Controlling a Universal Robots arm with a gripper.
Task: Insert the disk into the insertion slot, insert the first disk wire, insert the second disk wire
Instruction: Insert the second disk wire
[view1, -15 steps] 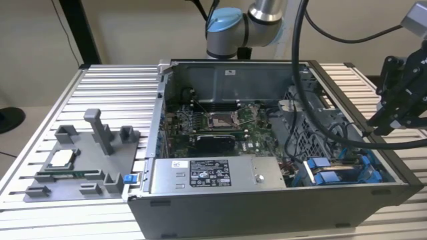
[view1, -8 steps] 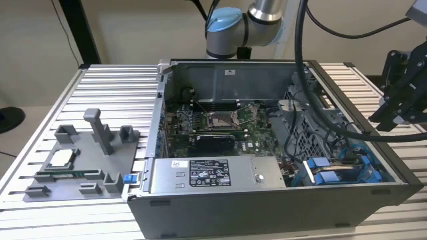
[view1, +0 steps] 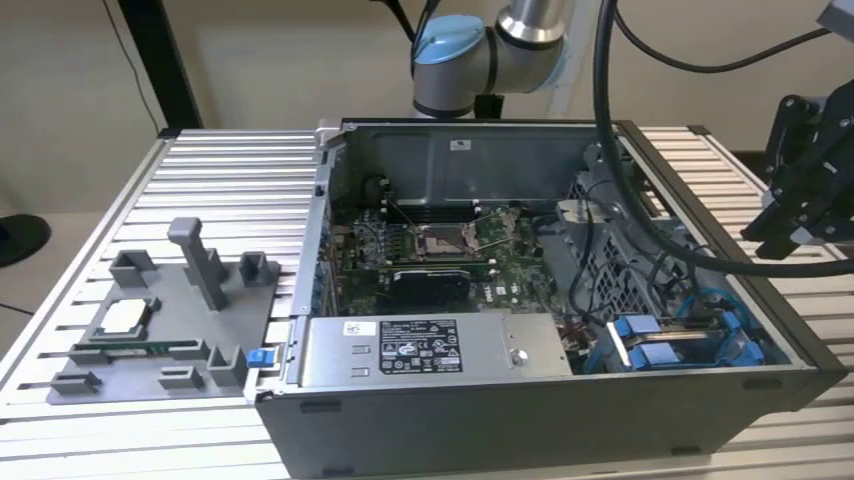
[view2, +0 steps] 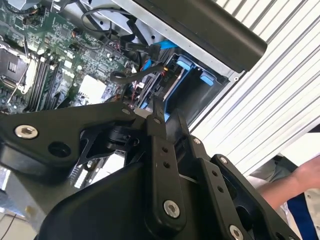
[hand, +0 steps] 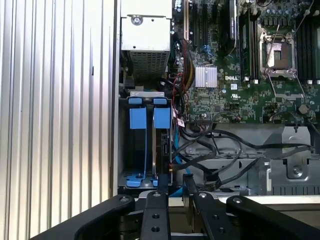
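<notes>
The open PC case sits on the table, the gripper hovering near its insertion slot; its grip I cannot tell. The disk looks seated there, so wiring seems in hand, needing a careful pick among the loose black cables.

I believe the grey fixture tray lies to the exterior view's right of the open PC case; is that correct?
Not quite: the exterior view shows the grey fixture tray lying to the exterior view's left of the open PC case.
</notes>
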